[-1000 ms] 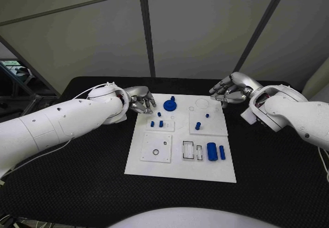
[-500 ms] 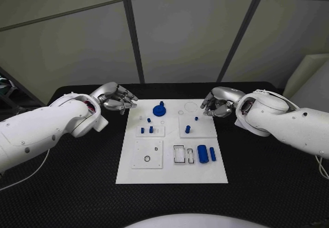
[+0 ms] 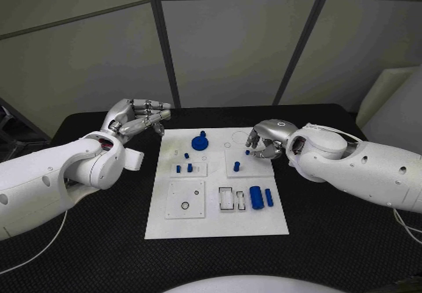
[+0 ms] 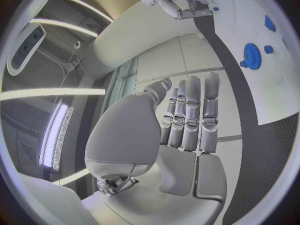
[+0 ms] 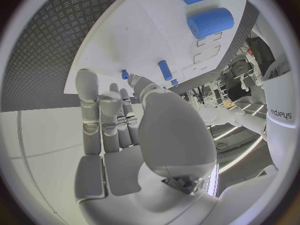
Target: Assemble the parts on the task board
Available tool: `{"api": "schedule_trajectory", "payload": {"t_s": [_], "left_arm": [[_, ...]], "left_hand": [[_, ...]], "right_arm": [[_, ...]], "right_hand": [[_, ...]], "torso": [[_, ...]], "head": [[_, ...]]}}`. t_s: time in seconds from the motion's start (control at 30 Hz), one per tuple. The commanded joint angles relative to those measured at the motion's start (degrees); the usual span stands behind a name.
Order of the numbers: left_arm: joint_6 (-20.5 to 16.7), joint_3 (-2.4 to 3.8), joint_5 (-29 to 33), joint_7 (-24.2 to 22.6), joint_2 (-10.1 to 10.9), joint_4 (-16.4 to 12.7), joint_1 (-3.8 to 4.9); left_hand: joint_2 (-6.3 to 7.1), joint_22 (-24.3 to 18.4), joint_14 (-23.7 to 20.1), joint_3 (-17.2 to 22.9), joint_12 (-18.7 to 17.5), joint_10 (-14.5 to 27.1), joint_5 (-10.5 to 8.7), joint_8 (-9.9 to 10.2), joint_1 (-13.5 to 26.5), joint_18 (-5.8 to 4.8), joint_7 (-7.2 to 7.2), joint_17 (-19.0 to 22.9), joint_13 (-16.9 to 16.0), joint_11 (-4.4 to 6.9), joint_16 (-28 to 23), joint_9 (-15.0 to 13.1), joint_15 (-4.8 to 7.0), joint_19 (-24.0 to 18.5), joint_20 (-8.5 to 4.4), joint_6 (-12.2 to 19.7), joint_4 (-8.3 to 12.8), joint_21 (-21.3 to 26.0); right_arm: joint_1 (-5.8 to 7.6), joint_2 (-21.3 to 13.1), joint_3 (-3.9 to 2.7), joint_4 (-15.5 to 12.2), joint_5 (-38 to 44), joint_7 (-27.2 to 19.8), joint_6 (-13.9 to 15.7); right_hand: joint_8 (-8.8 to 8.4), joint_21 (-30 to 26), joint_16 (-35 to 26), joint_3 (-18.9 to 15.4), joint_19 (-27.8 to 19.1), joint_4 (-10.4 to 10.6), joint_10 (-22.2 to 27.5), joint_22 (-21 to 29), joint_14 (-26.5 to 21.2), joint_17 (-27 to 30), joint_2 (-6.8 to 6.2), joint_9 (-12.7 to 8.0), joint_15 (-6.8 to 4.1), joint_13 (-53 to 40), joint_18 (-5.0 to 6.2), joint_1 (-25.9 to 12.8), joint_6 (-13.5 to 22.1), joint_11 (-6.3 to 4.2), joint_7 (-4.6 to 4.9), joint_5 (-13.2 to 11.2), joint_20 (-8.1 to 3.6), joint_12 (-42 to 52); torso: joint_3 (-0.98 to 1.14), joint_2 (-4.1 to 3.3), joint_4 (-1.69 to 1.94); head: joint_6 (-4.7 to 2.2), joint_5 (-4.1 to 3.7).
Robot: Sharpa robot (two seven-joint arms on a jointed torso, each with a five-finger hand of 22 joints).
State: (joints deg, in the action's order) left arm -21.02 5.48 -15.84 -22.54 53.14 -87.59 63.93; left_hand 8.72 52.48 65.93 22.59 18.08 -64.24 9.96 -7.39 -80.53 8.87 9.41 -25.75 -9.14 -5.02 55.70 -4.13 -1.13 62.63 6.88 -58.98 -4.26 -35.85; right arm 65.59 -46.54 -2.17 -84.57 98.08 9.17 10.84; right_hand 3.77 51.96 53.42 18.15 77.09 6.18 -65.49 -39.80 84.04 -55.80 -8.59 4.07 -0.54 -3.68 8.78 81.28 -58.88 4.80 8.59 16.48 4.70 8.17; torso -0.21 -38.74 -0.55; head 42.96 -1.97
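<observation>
Both hands empty, left hand [image 3: 133,116] raised, right hand [image 3: 266,140] over task board [image 3: 217,226]

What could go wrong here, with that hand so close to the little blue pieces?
1. The right hand hovers low over the board's far right corner, right by a small standing peg; a slightly off reach could tip it.
2. The parts are tiny next to the fingers, so a pinch might slip or miss.
3. The left hand is raised, open, off the board; nothing visibly steadies the board, so a push might slide it.
</observation>
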Motion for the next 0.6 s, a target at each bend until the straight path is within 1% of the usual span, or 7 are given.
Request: {"api": "schedule_trajectory", "payload": {"t_s": [0.03,0.23,0.3,0.4,0.5,0.57,0.6], "left_arm": [[-0.4,0.0,8.6,-5.4,0.2,-0.8,-0.12],[0.4,0.0,9.4,-5.4,0.4,-1.1,-0.26],[0.6,-0.01,9.5,-5.2,0.3,-1.1,-0.28],[1.0,-0.01,9.6,-4.9,0.1,-0.9,-0.3],[1.1,-0.02,9.6,-4.6,-0.1,-0.8,-0.32],[1.3,-0.02,9.6,-4.4,-0.1,-0.7,-0.32],[1.3,-0.02,9.6,-4.3,-0.2,-0.6,-0.33]], "left_hand": [[-0.57,-0.2,0.1,-0.3,0.2,-0.1,0.12,-0.3,0.3,1.66,-0.17,0.1,-0.1,0.03,-0.3,0.0,0.35,0.2,-0.18,-0.4,-0.2,0.4],[-1.03,-0.4,0.0,-0.2,0.4,0.2,0.16,-0.3,0.0,1.65,-0.14,0.3,-0.1,0.01,-0.5,0.0,0.34,0.2,-0.18,-0.3,-0.1,0.7],[-1.07,-0.4,0.0,-0.2,0.4,0.2,0.16,-0.3,-0.1,1.65,-0.13,0.3,-0.2,0.01,-0.5,0.1,0.34,0.2,-0.19,-0.3,0.0,0.7],[-1.14,-0.5,0.0,-0.2,0.5,0.3,0.16,-0.3,-0.2,1.65,-0.11,0.3,-0.2,0.0,-0.6,0.1,0.34,0.2,-0.19,-0.3,0.0,0.8],[-1.31,-0.6,-0.1,-0.2,0.6,0.5,0.19,-0.3,-0.5,1.65,0.01,0.4,-0.2,-0.07,-0.7,0.1,0.32,0.3,-0.2,-0.1,0.3,1.0],[-1.33,-0.7,-0.1,-0.2,0.7,0.6,0.19,-0.3,-0.6,1.65,0.05,0.4,-0.2,-0.1,-0.8,0.1,0.31,0.3,-0.2,0.0,0.4,1.0],[-1.34,-0.7,-0.1,-0.2,0.7,0.6,0.19,-0.3,-0.6,1.65,0.06,0.5,-0.2,-0.1,-0.8,0.1,0.31,0.3,-0.2,0.0,0.4,1.0]], "right_arm": [[0.01,0.5,0.2,0.2,2.9,0.8,0.0],[-0.03,1.6,0.37,0.8,3.0,0.9,-0.8],[-0.04,1.8,0.38,1.1,3.0,0.9,-1.1],[-0.05,2.3,0.41,1.7,3.0,1.0,-1.7],[-0.08,2.7,0.41,2.1,3.0,1.4,-1.8],[-0.11,2.9,0.42,2.5,3.0,1.7,-1.9],[-0.12,3.0,0.42,2.6,3.0,1.8,-1.9]], "right_hand": [[0.03,0.8,0.9,0.5,0.2,-0.1,0.4,-0.8,2.7,-0.6,-0.58,0.0,0.33,0.0,-0.73,0.3,0.5,0.06,0.0,-0.2,0.28,-0.3],[0.07,1.9,2.2,0.8,0.3,0.0,0.5,-2.1,2.7,-1.6,-0.48,0.0,0.34,0.0,-0.85,0.4,0.4,0.09,0.02,-0.1,0.33,-0.4],[0.13,2.5,2.9,1.1,0.3,-0.1,0.4,-2.7,2.7,-2.0,-0.32,0.1,0.33,0.0,-0.9,0.6,0.3,0.07,-0.02,-0.1,0.35,-0.4],[0.21,3.3,3.8,1.6,0.3,-0.2,0.3,-3.5,2.7,-2.6,-0.08,0.1,0.29,0.0,-0.97,1.0,0.0,0.02,-0.08,-0.2,0.36,-0.3],[0.19,4.7,5.1,2.5,0.2,-0.1,0.2,-5.1,2.7,-3.5,0.25,0.1,0.29,0.0,-1.12,1.0,-0.2,0.02,-0.08,-1.4,0.4,-0.4],[0.14,5.6,5.9,3.3,0.1,0.0,0.2,-6.0,2.6,-4.0,0.42,0.1,0.34,0.0,-1.22,1.0,-0.3,0.06,0.0,-2.4,0.47,-0.4],[0.14,5.8,6.1,3.4,0.1,0.0,0.2,-6.2,2.6,-4.1,0.44,0.1,0.35,0.0,-1.23,1.0,-0.3,0.06,0.04,-2.5,0.48,-0.4]], "torso": [[0.01,0.0,0.01],[-0.01,0.0,0.0],[0.0,0.0,0.03],[-0.07,0.05,0.1],[-0.05,0.08,0.09],[-0.03,0.06,0.02],[0.01,0.05,-0.04]], "head": [[0.1,0.01],[0.26,-0.03],[0.3,0.07],[0.48,0.35],[0.41,0.53],[0.39,0.62],[0.4,0.66]]}}
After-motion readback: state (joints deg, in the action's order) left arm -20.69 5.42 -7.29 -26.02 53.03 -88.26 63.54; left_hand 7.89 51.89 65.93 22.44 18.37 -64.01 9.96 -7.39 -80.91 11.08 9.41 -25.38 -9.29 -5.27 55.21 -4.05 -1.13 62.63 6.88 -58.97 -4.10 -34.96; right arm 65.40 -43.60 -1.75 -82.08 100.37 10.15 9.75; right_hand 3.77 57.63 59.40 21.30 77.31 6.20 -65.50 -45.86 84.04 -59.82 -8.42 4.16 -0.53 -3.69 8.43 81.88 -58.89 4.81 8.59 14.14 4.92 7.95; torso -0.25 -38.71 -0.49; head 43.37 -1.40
